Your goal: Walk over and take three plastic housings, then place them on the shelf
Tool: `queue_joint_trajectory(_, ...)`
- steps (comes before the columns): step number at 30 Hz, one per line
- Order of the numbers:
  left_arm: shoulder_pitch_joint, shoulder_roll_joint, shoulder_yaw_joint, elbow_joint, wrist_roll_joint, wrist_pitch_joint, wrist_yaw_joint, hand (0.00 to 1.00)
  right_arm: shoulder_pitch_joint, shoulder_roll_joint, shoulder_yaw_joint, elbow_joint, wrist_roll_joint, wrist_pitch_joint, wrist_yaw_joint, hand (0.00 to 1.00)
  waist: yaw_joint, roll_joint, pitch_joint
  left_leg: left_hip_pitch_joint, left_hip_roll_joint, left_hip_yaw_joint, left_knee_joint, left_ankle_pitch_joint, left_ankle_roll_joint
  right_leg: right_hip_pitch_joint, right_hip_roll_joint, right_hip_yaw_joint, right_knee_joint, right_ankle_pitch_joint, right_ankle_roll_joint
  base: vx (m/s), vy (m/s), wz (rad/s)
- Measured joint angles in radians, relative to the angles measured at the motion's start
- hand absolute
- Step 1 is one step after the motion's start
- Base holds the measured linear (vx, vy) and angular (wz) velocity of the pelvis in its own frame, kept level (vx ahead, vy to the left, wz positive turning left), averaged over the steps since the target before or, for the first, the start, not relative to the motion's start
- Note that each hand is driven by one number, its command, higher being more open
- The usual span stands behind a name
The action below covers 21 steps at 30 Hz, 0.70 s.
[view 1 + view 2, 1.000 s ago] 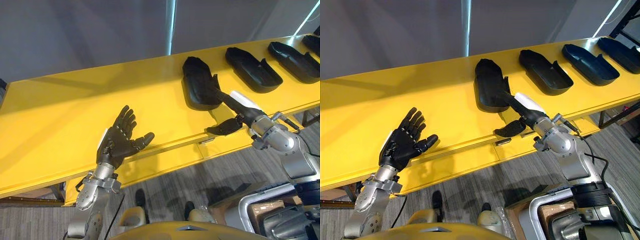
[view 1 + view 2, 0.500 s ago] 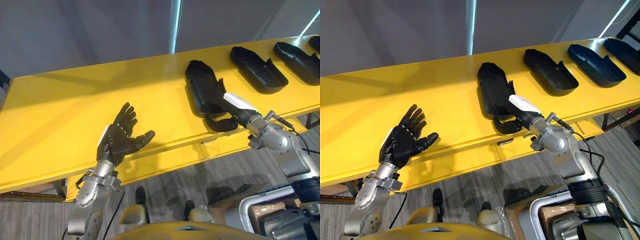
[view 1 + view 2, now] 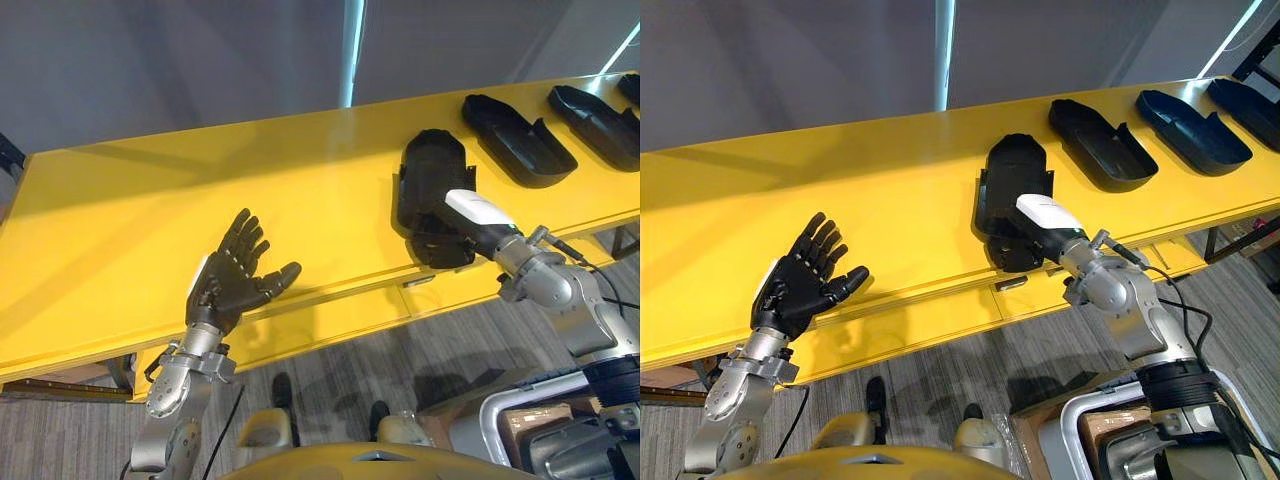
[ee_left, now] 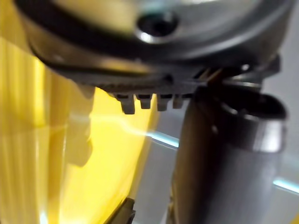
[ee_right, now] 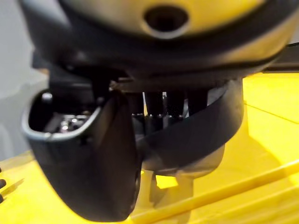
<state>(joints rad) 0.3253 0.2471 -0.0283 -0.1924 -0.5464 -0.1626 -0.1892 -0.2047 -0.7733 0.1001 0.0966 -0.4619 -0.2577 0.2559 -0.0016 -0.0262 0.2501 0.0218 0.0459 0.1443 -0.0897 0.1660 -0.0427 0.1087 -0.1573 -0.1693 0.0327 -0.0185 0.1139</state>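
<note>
Clamping the right hand (image 3: 472, 212) onto the near end of a black, boat-shaped plastic housing (image 3: 428, 172): white-covered back of the hand on top, fingers curled round its wall in the right wrist view. Sitting at the near edge of the long yellow table (image 3: 150, 200), long axis running from that edge towards the table's far side, at a clear slant to the right forearm. Cannot tell whether resting on the table top or just clear of it.

Hovering over the same near edge, well off towards the table's left end, with the left hand (image 3: 228, 288): fingers straight and fanned wide, holding nothing.

Waiting untouched further towards the table's right end: three more black housings, side by side.

Looks like the first pick-up, with the right hand plainly the nearer one. Gripped at one end rather than the middle, so probably prone to droop at the far end on lifting.
</note>
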Motion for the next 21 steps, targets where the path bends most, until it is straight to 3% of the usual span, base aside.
queue_joint_trajectory(4, 0.000, 0.000, 0.000, 0.005, 0.001, -0.003, -0.010, 1.00, 0.000, -0.029, 0.011, 0.031, -0.045, -0.054, -0.065, 0.00, 0.003, 0.000, 0.000, -0.001, -0.001, -0.005, 0.000, 0.001, 0.001, 0.002, -0.001, -0.004, -0.001, 0.000, 0.000, 0.00, 0.002, 0.02)
queue_joint_trajectory(11, 0.000, 0.000, -0.002, 0.023, 0.000, -0.020, -0.030, 1.00, -0.050, -0.101, 0.090, 0.152, -0.167, -0.182, -0.290, 0.00, 0.027, 0.003, -0.002, -0.002, -0.001, -0.028, 0.000, 0.004, -0.001, 0.018, 0.002, -0.026, -0.008, 0.009, 0.004, 0.02, -0.003, 0.08)
queue_joint_trajectory(15, -0.004, 0.004, -0.011, 0.039, 0.000, -0.044, -0.041, 1.00, -0.132, -0.102, 0.142, 0.213, -0.201, -0.239, -0.367, 0.00, 0.028, 0.005, -0.003, -0.010, 0.003, -0.052, 0.000, 0.009, 0.000, 0.033, 0.003, -0.048, -0.019, 0.013, 0.007, 0.02, -0.011, 0.16)
queue_joint_trajectory(21, -0.018, 0.018, -0.021, 0.066, -0.001, -0.068, -0.076, 1.00, -0.254, -0.102, 0.244, 0.307, -0.201, -0.287, -0.424, 0.00, 0.060, 0.008, -0.005, -0.015, 0.000, -0.079, 0.000, 0.013, 0.000, 0.046, 0.005, -0.076, -0.030, 0.012, 0.007, 0.00, 0.001, 0.15)
